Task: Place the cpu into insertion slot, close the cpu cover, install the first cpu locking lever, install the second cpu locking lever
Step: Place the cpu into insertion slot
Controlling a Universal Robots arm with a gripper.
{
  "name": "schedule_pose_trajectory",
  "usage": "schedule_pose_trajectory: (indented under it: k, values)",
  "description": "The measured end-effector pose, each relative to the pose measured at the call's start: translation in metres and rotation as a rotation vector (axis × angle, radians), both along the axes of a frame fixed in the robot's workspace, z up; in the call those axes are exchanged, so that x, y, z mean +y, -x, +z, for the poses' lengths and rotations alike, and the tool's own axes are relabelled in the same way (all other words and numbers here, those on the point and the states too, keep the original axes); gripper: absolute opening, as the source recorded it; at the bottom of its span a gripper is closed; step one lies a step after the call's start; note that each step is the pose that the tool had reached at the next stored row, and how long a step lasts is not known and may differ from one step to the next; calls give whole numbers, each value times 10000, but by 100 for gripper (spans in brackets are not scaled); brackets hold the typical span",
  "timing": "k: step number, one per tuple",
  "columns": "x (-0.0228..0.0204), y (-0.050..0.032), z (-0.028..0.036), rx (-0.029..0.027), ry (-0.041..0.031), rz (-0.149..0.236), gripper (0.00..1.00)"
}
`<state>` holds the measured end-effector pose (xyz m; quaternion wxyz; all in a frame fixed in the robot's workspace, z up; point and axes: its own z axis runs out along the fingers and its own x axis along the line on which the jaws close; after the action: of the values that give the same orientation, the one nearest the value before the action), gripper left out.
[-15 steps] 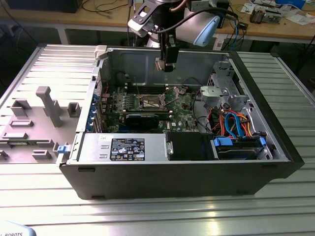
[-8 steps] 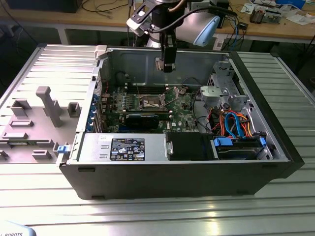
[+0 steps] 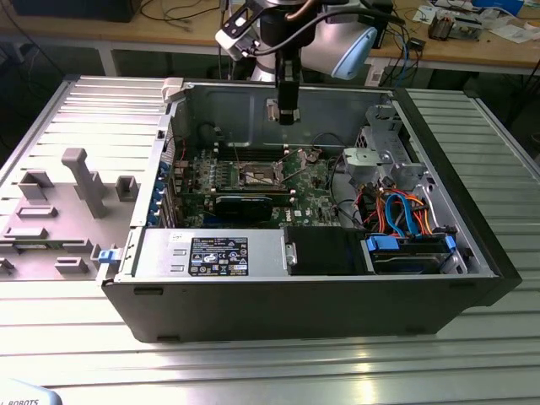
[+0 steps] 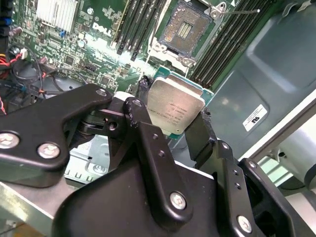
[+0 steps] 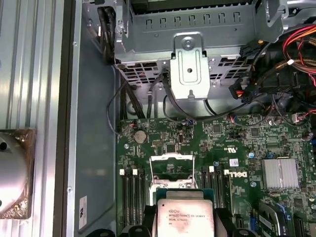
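Observation:
My gripper (image 4: 174, 109) is shut on the cpu (image 4: 176, 101), a flat silver-tan square chip, with a black finger on each of two opposite edges. In the exterior view the gripper (image 3: 285, 111) hangs above the open computer case, higher than the green board. The insertion slot (image 4: 185, 28) lies uncovered on the board, apart from the chip and below it. In the first wrist view the cpu (image 5: 185, 216) hides part of the slot, and the cpu cover (image 5: 171, 159) stands swung open beyond it. A thin wire locking lever (image 4: 243, 10) sticks out beside the slot.
Long black memory slots (image 4: 133, 24) flank the socket on both sides. A silver heatsink (image 5: 279, 174), a metal drive bracket (image 5: 189, 69) and bundled cables (image 3: 401, 215) crowd the case. The case walls (image 3: 295, 299) surround the board. A grey fixture tray (image 3: 59, 211) sits at the exterior view's left.

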<state>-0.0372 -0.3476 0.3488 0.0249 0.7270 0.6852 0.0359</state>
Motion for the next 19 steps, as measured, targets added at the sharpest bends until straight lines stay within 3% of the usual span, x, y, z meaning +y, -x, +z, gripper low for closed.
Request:
schedule_pose_trajectory:
  k: [11, 19]
  values:
    - [0, 2, -6, 0, -1, -1036, 54]
    - [-11, 24, -15, -1, -17, -393, 54]
